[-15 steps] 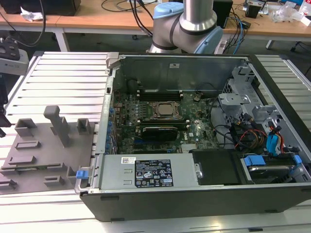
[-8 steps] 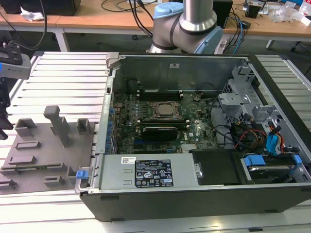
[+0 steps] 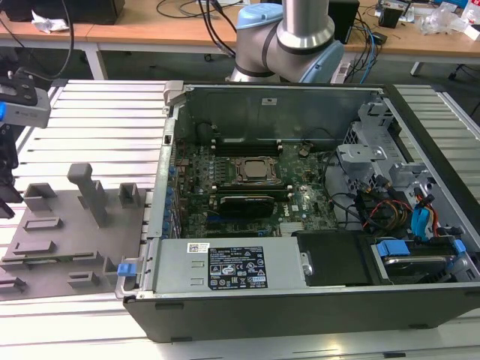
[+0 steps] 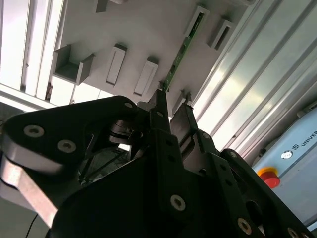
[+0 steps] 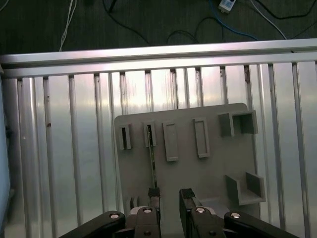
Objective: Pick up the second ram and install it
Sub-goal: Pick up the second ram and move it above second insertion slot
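The second ram [image 5: 152,161] stands on its thin edge on the grey holder plate [image 5: 208,178], and in the second wrist view it shows as a narrow green strip [image 4: 181,52]. Its far end is tucked into one of the small grey slotted blocks [image 5: 149,135] and the rest of it runs along the plate toward the tool. In both wrist views the tool [image 5: 171,194] hangs right over the near end of the stick. The jaws are parted with a modest gap between them and grip nothing. One dark fingertip [image 5: 154,192] lines up with the end of the ram, while the other [image 5: 187,194] sits off to the side over bare plate. From here I cannot tell whether that first fingertip actually touches the board. The plate lies flat on the ribbed aluminium desk [image 5: 74,148]. In the exterior view the same plate [image 3: 82,259] sits toward that view's left, just beside the opened computer case [image 3: 300,319]. The case lies on its side with the motherboard [image 3: 300,206] exposed and the square silver processor [image 3: 255,169] near its middle. Behind the case rises the arm's pale blue and silver base [image 3: 300,34].
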{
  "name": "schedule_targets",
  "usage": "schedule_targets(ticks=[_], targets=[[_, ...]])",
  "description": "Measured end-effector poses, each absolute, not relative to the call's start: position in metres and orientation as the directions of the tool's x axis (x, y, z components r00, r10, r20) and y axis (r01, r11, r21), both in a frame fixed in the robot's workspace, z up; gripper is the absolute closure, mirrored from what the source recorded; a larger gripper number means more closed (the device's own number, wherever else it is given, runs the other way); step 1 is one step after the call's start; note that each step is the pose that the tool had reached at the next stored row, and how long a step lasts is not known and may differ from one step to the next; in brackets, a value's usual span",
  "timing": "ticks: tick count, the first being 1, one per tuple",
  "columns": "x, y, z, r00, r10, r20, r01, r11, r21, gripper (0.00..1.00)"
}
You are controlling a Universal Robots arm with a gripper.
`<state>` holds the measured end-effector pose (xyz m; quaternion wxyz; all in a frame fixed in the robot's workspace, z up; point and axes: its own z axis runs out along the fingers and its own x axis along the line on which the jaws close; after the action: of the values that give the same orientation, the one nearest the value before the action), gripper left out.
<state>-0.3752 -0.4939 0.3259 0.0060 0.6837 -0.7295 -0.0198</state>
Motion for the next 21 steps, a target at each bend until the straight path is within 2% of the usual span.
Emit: schedule_targets(ticks=[21], targets=[[-0.375,-0.494,0.311,-0.065,-0.998,-0.018,-0.997,0.064,0.037,0.7]])
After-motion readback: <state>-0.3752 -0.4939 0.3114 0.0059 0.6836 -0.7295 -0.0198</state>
